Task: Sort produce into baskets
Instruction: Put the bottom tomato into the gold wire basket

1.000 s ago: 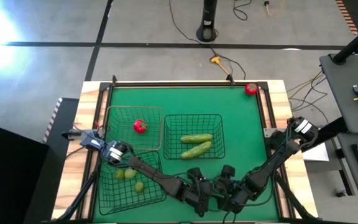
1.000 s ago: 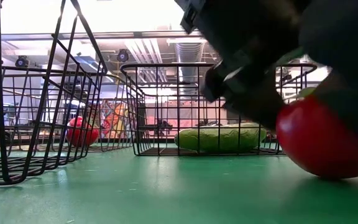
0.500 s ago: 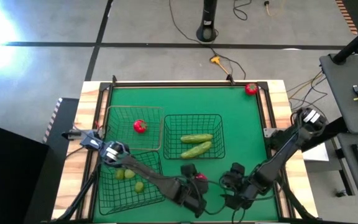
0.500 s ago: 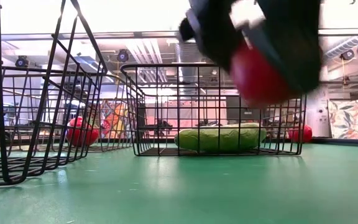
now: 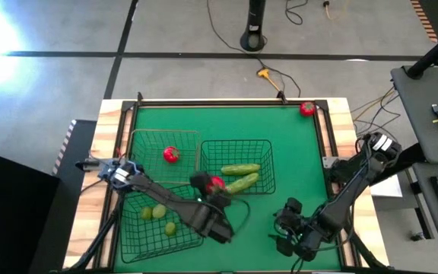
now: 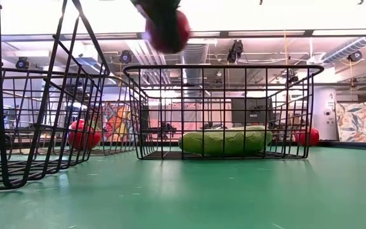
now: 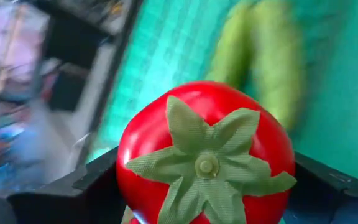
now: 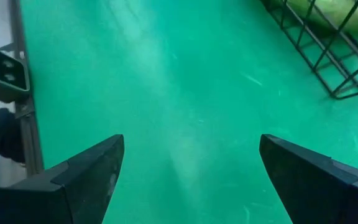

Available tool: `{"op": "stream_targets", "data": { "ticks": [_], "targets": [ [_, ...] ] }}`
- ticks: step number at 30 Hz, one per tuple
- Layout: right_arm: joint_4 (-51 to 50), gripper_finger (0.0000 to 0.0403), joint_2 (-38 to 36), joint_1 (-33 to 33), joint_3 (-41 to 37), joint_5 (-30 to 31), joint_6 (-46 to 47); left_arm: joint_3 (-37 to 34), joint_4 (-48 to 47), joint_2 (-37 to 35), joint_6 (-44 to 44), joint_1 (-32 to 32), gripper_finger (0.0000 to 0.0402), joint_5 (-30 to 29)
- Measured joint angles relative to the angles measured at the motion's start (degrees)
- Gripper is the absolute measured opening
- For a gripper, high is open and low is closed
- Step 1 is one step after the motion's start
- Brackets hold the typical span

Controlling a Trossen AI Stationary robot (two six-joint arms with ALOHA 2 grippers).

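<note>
While one tomato rides in the air, the sort looks well past its middle, judging by how the produce lies.

Held tomato: the carried tomato is clamped between the fingers of the left tool, stem star facing the wrist camera; it hangs above the near left rim of the middle basket, close to the gap towards the brownish basket.

Left tool: closed on the carried tomato, lifted clear of the bench.

Done, red: one sorted tomato lies in the brownish basket, beyond and to the left of the left tool.

Done, green: both cucumbers lie in the middle basket, just to the right of the left tool.

Done, yellow-green: the small fruits sit in the near basket, to the left of the left tool and nearer the robot.

Left to do: the carried tomato is not yet dropped, and by my reading it belongs with the red one. A stray tomato rests at the far right corner of the bench, well apart from both tools.

Right tool: the right tool is spread open and empty, low over bare bench, right of the left tool and nearer the robot.

Count, tomatoes: three.

Count, cucumbers: two.

Count, yellow-green fruits: three, as far as the high view shows.

Count, baskets: three.
</note>
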Motion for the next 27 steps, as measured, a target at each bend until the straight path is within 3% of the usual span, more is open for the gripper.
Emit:
{"op": "stream_targets", "data": {
  "ticks": [5, 10, 14, 21, 27],
  "targets": [
    [0.2, 0.0366, 2.5, 0.0, 0.0, -0.5, 3.5, -10.7, -0.4, -9.4, -1.4, 1.3, 0.0304, -3.3],
    [1.2, 0.0366, 3.7, 0.0, 0.0, -0.8, 7.1, -24.4, 0.0, -24.3, -7.4, 4.4, 0.0304, -4.2],
    [4.1, 0.0366, 3.8, 0.0, 0.0, -0.6, 8.2, -37.2, 0.9, -37.5, -16.9, 7.7, 0.0304, 0.5],
    [10.0, 0.0366, 3.8, -0.5, 0.0, 2.6, 0.8, -58.1, 3.3, -54.3, -36.3, 14.2, 0.0307, 11.4],
    [10.8, 0.0366, 3.8, -2.2, 0.0, 2.8, -0.4, -67.9, 15.6, -60.7, -36.4, 17.6, 0.0308, 18.7]
  ]
}}
